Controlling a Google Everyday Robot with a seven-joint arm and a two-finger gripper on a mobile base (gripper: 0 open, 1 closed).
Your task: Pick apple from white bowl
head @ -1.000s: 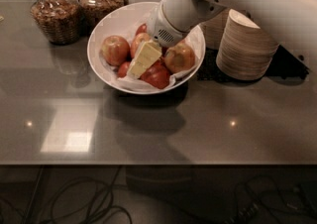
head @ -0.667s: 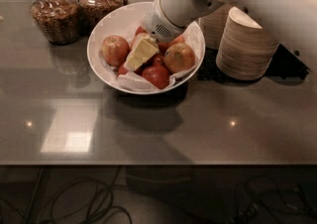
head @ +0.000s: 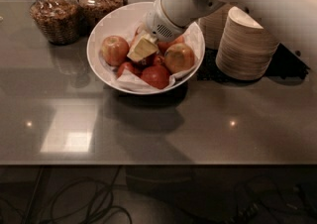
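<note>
The white bowl (head: 106, 22) stands on the grey counter at the back, lined with white paper and holding several apples. My gripper (head: 143, 47) reaches down into the middle of the bowl from the upper right, its pale yellow tip lying on the apple (head: 146, 62). That apple is mostly hidden; only a strip of red skin shows below the tip. Another red and yellow apple (head: 115, 49) lies just left of the gripper. A golden-tan apple (head: 179, 57) lies to its right. A deep red apple (head: 155, 76) lies at the front.
Two glass jars (head: 52, 15) of dry food stand at the back left, close to the bowl. A stack of beige disposable bowls (head: 246, 44) stands right of the bowl under my arm. Cables hang below the counter's front edge.
The gripper has barely moved inside the bowl. The apples around it look unmoved.
</note>
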